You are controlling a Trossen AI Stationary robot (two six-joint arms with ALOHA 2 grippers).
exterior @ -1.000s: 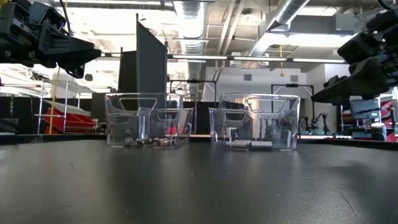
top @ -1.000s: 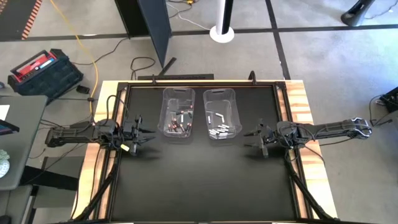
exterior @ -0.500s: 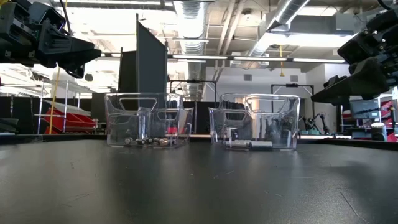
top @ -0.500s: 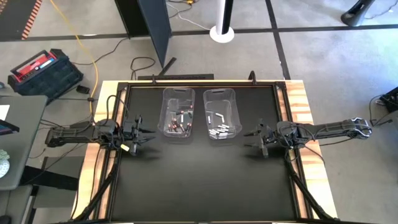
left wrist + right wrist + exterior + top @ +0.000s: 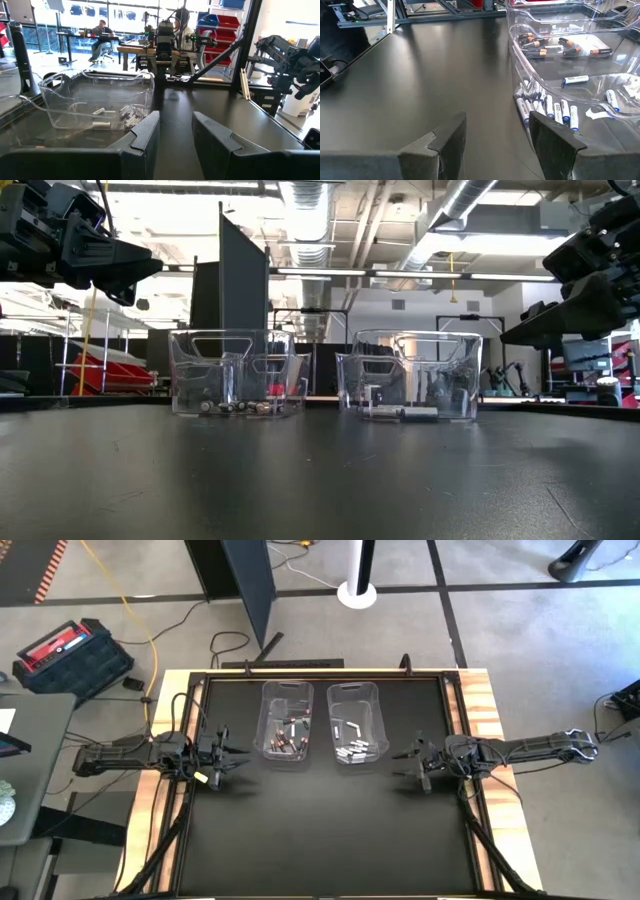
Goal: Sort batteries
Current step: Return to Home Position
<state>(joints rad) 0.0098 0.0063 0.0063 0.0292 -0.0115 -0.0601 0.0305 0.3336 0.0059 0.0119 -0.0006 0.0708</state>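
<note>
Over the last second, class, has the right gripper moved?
No. In the high view, the right gripper keeps the same gap from the right-hand clear bin as a second ago.

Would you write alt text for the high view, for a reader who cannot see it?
Two clear bins sit side by side on a black table: the left bin holds dark batteries, the right bin white batteries. The left gripper and right gripper hover open at either side.

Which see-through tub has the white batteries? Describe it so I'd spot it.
Start at the black table and look near its far edge, on the side of the right arm. The clear bin there holds white batteries, while the neighbouring bin beside it holds dark batteries with copper marks.
</note>
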